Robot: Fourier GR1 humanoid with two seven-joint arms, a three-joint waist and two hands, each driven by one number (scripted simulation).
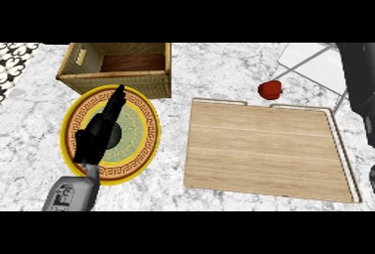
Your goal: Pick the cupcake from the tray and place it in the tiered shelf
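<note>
The wooden tray (267,154) lies at centre right with nothing on its surface. A small red object (270,89), possibly the cupcake, sits on the counter just beyond the tray's far edge. At the upper left stands a woven, box-like basket (117,74) with an open top. My left hand (102,130) hovers open over a plate, fingers straight and pointing toward the basket, holding nothing. A dark shape (360,84) runs along the right edge; it looks like my right arm or hand, but I cannot make out its form.
A round plate (139,129) with a yellow rim and a patterned border lies under my left hand, just in front of the basket. White marbled counter surrounds everything. Part of the white tiered shelf shows at the upper right.
</note>
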